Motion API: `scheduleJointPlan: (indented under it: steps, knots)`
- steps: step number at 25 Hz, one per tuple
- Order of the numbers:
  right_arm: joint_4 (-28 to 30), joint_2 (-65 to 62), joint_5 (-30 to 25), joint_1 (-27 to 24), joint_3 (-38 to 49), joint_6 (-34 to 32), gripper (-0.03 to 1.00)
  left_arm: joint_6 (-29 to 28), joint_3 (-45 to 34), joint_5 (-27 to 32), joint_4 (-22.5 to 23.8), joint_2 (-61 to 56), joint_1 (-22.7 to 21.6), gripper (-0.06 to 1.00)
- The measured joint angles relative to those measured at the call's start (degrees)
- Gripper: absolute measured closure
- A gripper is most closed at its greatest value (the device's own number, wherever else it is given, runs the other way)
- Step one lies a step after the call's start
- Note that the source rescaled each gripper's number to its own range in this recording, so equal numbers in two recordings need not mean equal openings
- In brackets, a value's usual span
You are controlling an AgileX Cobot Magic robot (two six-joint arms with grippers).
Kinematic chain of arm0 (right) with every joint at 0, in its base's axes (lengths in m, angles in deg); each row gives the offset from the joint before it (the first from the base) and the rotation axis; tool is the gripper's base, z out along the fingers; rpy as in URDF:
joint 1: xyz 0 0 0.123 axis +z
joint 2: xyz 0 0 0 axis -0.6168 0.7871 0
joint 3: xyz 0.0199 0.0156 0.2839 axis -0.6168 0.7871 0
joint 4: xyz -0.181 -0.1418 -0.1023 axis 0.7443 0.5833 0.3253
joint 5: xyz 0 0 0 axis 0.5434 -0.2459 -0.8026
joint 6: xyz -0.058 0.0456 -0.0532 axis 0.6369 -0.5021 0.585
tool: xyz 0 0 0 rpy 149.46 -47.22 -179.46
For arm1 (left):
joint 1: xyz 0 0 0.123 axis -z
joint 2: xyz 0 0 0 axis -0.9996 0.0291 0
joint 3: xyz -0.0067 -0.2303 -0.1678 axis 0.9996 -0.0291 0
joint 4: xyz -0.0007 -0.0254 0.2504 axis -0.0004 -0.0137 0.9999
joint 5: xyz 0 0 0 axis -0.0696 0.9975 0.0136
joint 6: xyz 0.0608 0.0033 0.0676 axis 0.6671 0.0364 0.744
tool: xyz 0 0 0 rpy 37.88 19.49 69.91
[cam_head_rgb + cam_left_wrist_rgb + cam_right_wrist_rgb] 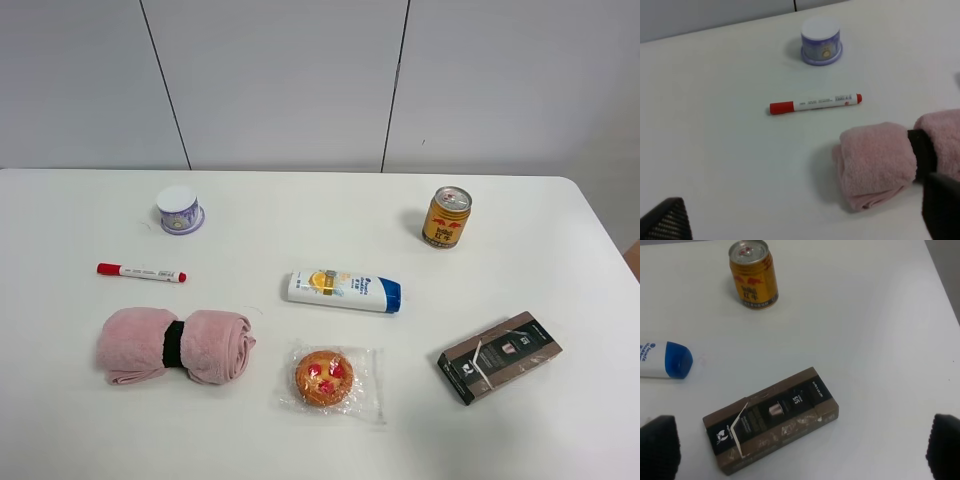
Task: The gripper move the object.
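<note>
Showing one wrapped pastry [324, 378], one can [446, 216]

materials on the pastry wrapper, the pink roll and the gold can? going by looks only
Pastry wrapper: clear thin plastic film, glossy; the pastry shows through and the edges catch light.
Pink roll: soft fleece or terry-like fabric, matte and fuzzy, held by a dark band; exact fibre can't be told.
Gold can: looks like metal, likely aluminium, with a silvery pull-tab top and glossy printed sides.
</note>
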Motion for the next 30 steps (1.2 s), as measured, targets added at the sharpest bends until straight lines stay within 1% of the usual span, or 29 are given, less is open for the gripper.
scheduleJointPlan:
  steps: [5,7,10,12,14,30]
  knots:
    - [0.0,0.0,0.0,0.0,0.0,0.0,-0.03,0.0,0.0,0.03,0.0,-0.02,-0.06,0.09]
    - [0.0,0.0,0.0,0.0,0.0,0.0,-0.03,0.0,0.0,0.03,-0.04,-0.02,-0.77,0.09]
    - [0.0,0.0,0.0,0.0,0.0,0.0,-0.03,0.04,0.0,0.03,-0.04,-0.02,-4.38,0.09]
    - [0.0,0.0,0.0,0.0,0.0,0.0,-0.03,0.04,0.0,0.03,-0.04,-0.02,-7.55,0.09]
    - [0.0,0.0,0.0,0.0,0.0,0.0,-0.03,0.04,0.0,0.03,-0.04,-0.02,-9.3,0.09]
    - [0.0,0.0,0.0,0.0,0.0,0.0,-0.03,0.04,0.0,0.03,-0.88,-0.02,-9.59,0.09]
